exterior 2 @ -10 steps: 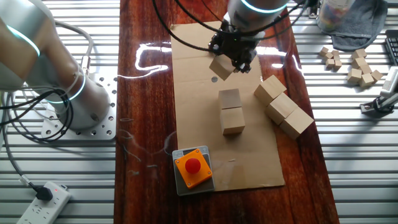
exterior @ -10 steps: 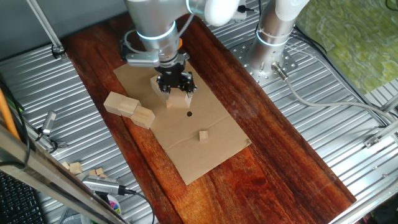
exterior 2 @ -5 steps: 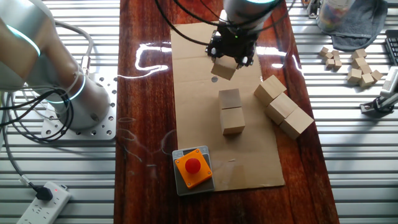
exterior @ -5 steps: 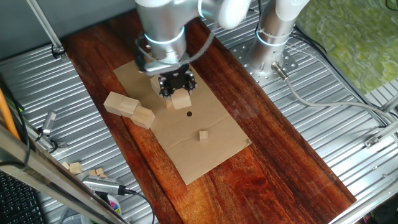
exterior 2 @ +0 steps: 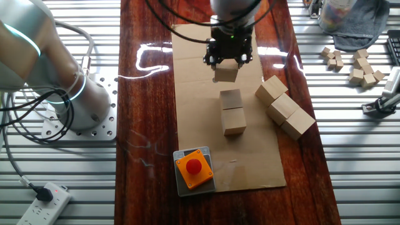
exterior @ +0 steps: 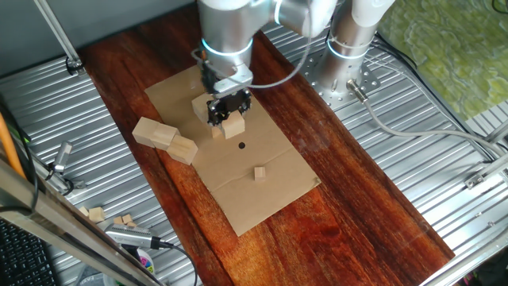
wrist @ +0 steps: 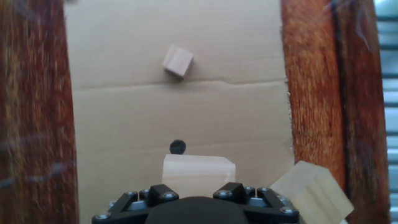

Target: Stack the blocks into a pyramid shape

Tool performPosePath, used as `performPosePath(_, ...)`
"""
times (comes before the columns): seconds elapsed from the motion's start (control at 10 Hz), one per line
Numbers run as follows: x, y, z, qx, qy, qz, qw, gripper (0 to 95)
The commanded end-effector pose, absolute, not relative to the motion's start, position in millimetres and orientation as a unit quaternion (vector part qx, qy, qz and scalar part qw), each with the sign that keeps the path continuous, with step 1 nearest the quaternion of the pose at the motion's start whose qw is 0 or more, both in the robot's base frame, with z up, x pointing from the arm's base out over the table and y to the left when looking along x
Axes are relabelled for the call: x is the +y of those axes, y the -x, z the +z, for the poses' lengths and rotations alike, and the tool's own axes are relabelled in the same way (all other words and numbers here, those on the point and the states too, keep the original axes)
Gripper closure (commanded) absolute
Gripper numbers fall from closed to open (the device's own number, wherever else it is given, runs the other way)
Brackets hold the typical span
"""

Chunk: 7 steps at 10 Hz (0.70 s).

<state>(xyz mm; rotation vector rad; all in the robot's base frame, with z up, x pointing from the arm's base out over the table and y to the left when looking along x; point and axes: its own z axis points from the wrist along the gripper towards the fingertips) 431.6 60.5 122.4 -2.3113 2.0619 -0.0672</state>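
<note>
Tool (exterior 2: 227,60) is clamped on one block (exterior 2: 226,72), held above the cardboard (exterior 2: 197,106) just behind a two-block row (exterior 2: 232,110). Three more blocks (exterior 2: 284,107) are lined up on the cardboard's edge beside that row. A tiny cube (wrist: 178,61) and a dark dot (wrist: 177,147) are seen ahead on the cardboard. An orange button block (exterior 2: 194,168) sits at the near end.

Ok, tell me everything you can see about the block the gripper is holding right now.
The held block is a pale, unpainted wooden cube with plain faces, clamped between the fingers of the gripper. It hangs above the cardboard sheet, off the surface, near the two blocks in a row. In the hand view its front face sits just below a small dark spot on the cardboard.
</note>
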Motion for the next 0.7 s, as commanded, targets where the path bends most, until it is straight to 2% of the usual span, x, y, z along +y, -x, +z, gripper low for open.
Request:
performPosePath(0.1, 58.6, -432.0, 120.0, 0.658, 0.752, -0.027, 0.026, 95.0)
performPosePath(0.7, 59.7, -436.5, 111.7, 0.663, 0.748, -0.026, 0.026, 95.0)
